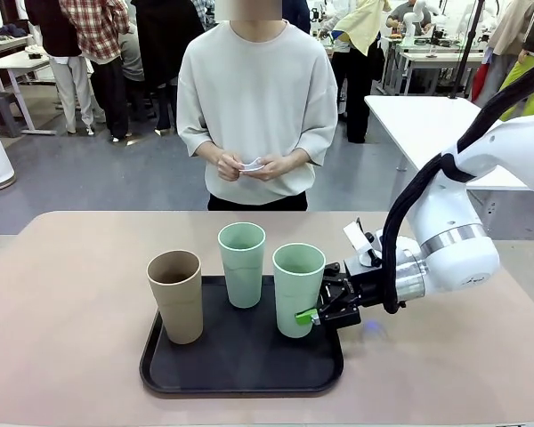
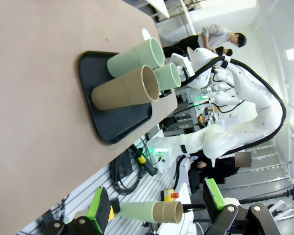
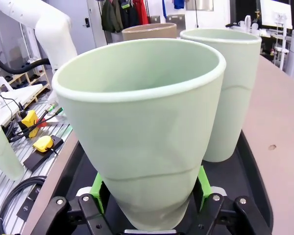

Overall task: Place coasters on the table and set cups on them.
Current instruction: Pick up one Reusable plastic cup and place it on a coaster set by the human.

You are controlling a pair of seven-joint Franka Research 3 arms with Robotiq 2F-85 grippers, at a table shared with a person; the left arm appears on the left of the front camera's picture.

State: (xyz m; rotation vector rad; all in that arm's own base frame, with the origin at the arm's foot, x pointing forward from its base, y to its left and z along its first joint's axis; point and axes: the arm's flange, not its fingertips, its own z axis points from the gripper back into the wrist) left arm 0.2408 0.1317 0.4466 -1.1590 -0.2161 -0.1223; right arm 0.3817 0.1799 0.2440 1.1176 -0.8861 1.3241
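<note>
**Front view.** Three cups stand upright on a black tray (image 1: 240, 369) that rests on the beige tabletop (image 1: 62, 356). The tan-brown cup (image 1: 175, 298) is at the tray's left, the far mint-green cup (image 1: 242, 267) at its back centre, and the near mint-green cup (image 1: 295, 285) at its right. The right gripper (image 1: 310, 314) reaches in from the right and pinches the near mint-green cup low on its wall, just above the base. One green pad (image 1: 304, 315) lies flat against the side of this cup. At the far side of the tabletop, a person's hands (image 1: 271, 166) hold a white coaster (image 1: 252, 165) at waist height, well apart from the tray.

**Right wrist view.** The near mint-green cup sits between the gripper's two green pads, which press on its lower wall from either side. The far mint-green cup stands just beside it, with the rim of the tan-brown cup beyond.

**Left wrist view.** The left gripper (image 2: 154, 201) is spread wide with nothing between its pads. It is well apart from the tray and the three cups.
</note>
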